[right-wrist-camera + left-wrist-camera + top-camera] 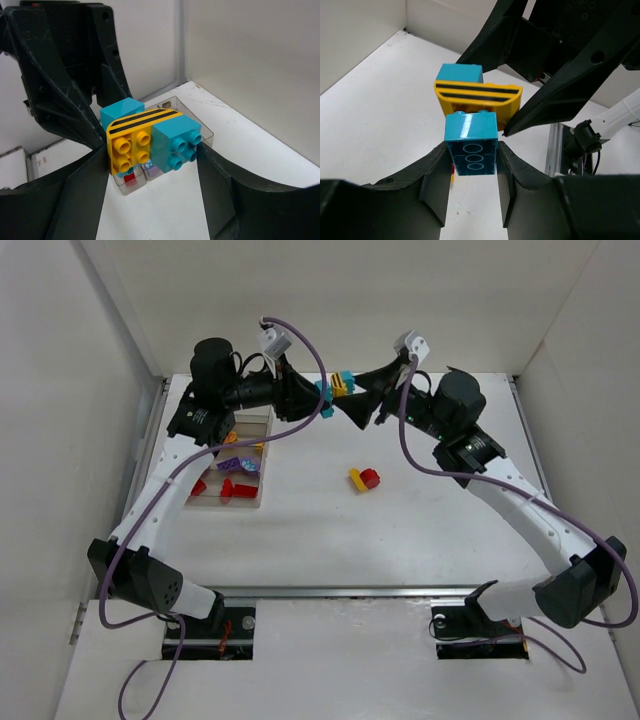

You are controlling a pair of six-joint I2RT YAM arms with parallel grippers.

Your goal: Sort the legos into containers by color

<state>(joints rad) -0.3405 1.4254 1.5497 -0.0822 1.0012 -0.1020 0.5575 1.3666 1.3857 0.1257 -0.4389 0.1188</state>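
Note:
Both grippers meet above the far middle of the table on one cluster: a yellow brick with black stripes (pixel 344 383) between two teal bricks. My left gripper (pixel 322 395) (pixel 471 160) is shut on the near teal brick (pixel 471 145), its hollow underside towards the camera. My right gripper (pixel 357 402) (pixel 152 155) is shut on the cluster, one finger on the yellow striped brick (pixel 131 145), the other on the side of the second teal brick (pixel 172 140). The clear containers (pixel 262 420) lie at the far left, holding red, purple and yellow bricks.
A joined yellow and red brick pair (pixel 364 479) lies on the table in the middle. In the right wrist view the containers (pixel 202 127) show behind the cluster. White walls close the table at the back and both sides.

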